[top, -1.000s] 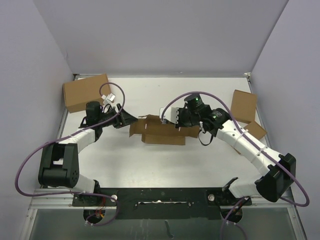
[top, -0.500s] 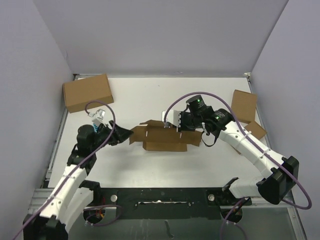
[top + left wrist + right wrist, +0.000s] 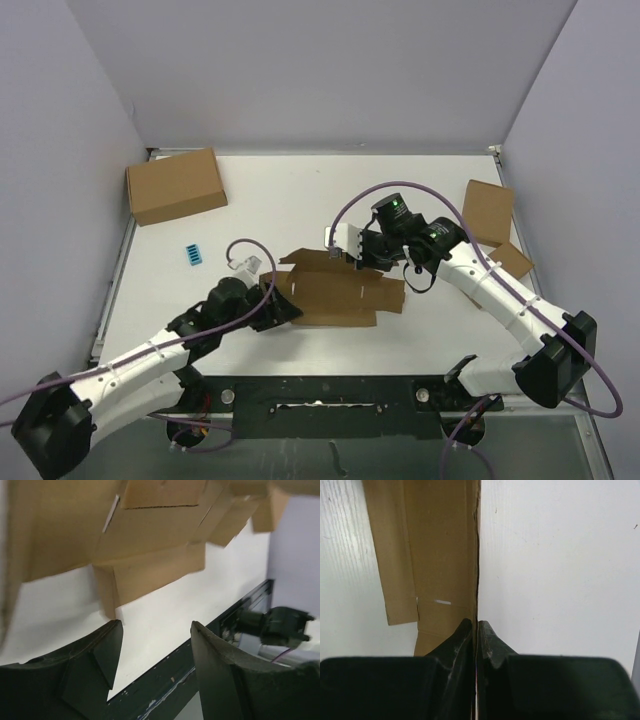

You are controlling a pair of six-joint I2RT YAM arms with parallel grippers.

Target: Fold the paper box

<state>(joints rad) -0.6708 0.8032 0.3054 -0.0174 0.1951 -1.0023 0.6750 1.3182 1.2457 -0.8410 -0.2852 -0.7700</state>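
The half-folded paper box (image 3: pixel 335 290) is held up over the middle of the table (image 3: pixel 290 200). The right claw (image 3: pixel 476 625) is clenched on its far edge and hides part of it. The left claw (image 3: pixel 155 627) stands released at the left flap, perhaps touching it. A carton (image 3: pixel 175 185), a small blue thing (image 3: pixel 191 255) and two small boxes (image 3: pixel 488 212) sit well apart.

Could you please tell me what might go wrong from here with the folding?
The right gripper pinches only a thin edge of the paper box, so a pull may slip or tear it. The open left gripper sits just short of a flap; advancing could shove or crumple it.
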